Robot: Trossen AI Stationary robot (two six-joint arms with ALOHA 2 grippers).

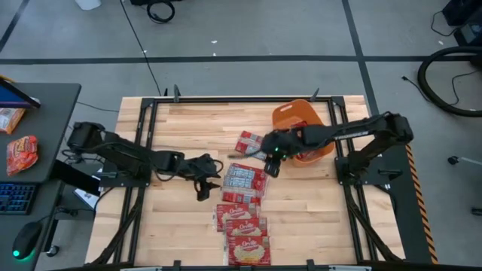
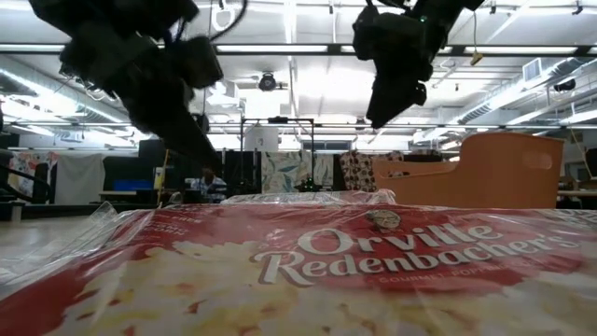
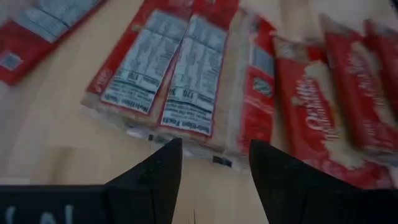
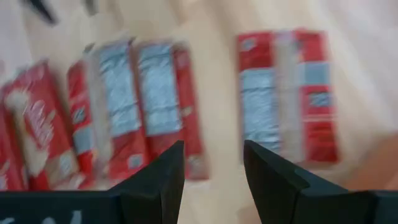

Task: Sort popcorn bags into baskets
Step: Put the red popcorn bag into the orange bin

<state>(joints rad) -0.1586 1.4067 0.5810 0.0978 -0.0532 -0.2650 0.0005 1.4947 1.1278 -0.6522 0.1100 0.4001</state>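
Several red popcorn bags lie flat on the wooden table. One lies alone (image 1: pixel 248 141) next to the orange basket (image 1: pixel 301 126). A group showing white-and-blue backs (image 1: pixel 245 181) lies mid-table, and more lie label-up toward the near edge (image 1: pixel 242 233). My left gripper (image 1: pixel 203 188) is open just left of the mid-table group, whose backs show in the left wrist view (image 3: pixel 180 74). My right gripper (image 1: pixel 272 168) is open above the table between the lone bag (image 4: pixel 286 93) and the group (image 4: pixel 143 99). Neither gripper touches a bag.
The basket stands at the table's far right and shows in the low view (image 2: pixel 485 168). A bag label-up (image 2: pixel 373 271) lies right in front of the low camera. Bare wood lies on the table's left and right near parts. A side desk with snack pouches (image 1: pixel 21 150) stands left.
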